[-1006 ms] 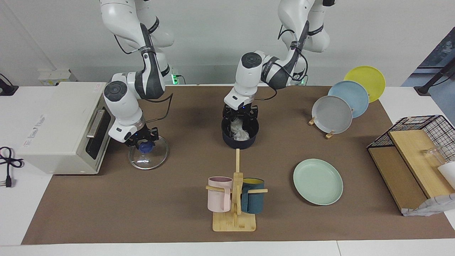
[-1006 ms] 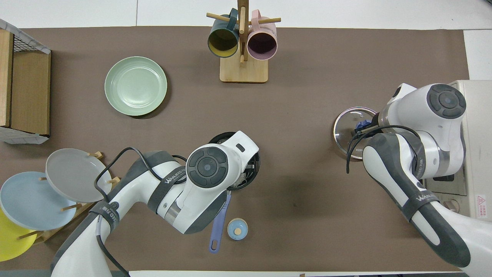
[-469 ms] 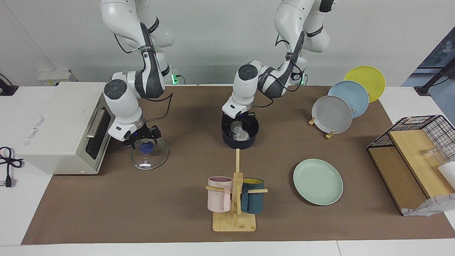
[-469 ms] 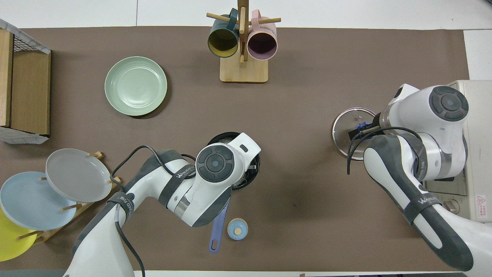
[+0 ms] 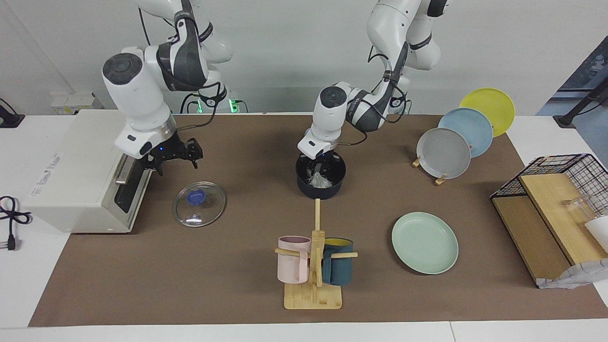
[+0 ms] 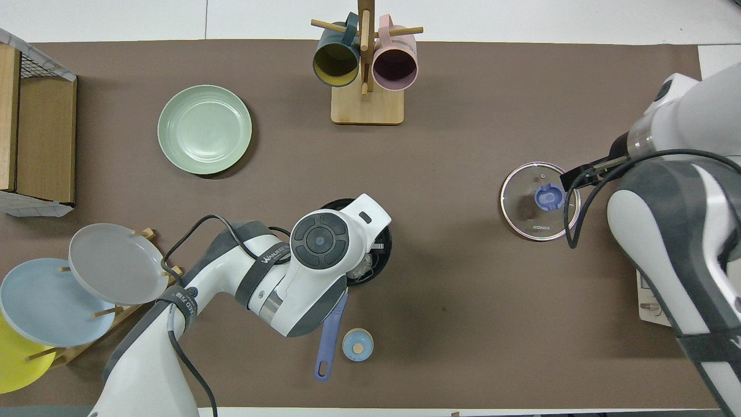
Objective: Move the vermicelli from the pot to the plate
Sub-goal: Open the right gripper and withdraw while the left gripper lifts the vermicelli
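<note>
In the facing view, nearest the camera at lower centre, the wooden mug stand carries the pink mug and the dark blue mug, as it did a second ago. Just right of it, in the lower right-centre, the mint-green plate lies bare on the brown mat, unmoved.

Higher, at centre, sits the navy pot with the whitish vermicelli inside it. The left gripper has sunk from the pot's mouth deeper into the pot, its tips among the strands; whether the fingers have closed on them I cannot tell. In the overhead view the left arm's wrist covers most of the pot, and the pot's blue handle juts toward the bottom edge beside a small blue-rimmed cap.

At centre left, the glass lid with its blue knob lies flat and now stands free. The right gripper has let go of that knob, lifted and drawn back toward the upper left, and hangs with its fingers spread in front of the white oven.

Farthest, at upper right, the grey plate, light blue plate and yellow plate lean in their rack, unchanged.
</note>
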You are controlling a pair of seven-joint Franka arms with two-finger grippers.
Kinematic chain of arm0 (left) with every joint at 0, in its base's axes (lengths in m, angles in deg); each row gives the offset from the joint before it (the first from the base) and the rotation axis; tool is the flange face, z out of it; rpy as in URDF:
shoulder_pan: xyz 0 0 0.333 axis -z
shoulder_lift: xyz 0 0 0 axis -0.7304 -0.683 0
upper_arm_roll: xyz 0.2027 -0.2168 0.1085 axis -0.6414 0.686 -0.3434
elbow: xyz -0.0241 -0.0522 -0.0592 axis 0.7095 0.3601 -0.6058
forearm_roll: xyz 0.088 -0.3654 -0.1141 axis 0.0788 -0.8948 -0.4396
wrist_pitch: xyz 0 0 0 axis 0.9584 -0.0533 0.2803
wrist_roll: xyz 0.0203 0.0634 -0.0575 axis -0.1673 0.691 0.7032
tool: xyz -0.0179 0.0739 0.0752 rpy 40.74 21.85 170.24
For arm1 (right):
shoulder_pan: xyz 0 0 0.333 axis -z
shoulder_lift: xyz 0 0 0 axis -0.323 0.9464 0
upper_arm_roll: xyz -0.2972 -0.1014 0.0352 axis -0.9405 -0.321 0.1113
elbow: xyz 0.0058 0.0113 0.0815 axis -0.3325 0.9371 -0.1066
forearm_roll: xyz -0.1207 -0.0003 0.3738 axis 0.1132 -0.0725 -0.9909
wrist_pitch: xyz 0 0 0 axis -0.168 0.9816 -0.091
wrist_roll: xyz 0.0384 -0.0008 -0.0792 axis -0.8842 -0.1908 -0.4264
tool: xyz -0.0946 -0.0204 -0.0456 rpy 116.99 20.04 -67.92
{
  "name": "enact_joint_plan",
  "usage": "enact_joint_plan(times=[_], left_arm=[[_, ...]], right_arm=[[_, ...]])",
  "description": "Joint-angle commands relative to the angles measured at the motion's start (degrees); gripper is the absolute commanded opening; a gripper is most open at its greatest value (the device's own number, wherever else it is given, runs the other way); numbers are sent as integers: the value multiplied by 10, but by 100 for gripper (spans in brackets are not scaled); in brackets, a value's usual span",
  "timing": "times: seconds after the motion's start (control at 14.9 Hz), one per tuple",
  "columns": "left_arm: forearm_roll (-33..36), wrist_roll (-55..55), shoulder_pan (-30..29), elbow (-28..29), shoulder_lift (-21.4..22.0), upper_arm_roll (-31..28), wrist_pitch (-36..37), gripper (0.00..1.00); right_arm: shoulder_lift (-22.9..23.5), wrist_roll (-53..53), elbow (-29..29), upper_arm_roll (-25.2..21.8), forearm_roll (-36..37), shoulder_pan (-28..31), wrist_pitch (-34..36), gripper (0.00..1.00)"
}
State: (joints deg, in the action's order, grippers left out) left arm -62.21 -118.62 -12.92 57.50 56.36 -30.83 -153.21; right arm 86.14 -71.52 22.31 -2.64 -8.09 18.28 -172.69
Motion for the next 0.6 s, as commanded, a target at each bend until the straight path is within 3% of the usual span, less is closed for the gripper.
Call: enact_joint_plan(times=[0.0,0.27,0.54], left_arm=[[1,13,-11,-22,26,-3,53,0],[-4,18,-27,-77,49,-5,149,0],[-33,45,-80,-195,46,-6,276,0]], right_arm=[[-21,22,-48,2,-24,8,79,100],[-45,65,-73,-3,-34,11,147,100],[-46,66,-72,-3,-33,19,179,100]])
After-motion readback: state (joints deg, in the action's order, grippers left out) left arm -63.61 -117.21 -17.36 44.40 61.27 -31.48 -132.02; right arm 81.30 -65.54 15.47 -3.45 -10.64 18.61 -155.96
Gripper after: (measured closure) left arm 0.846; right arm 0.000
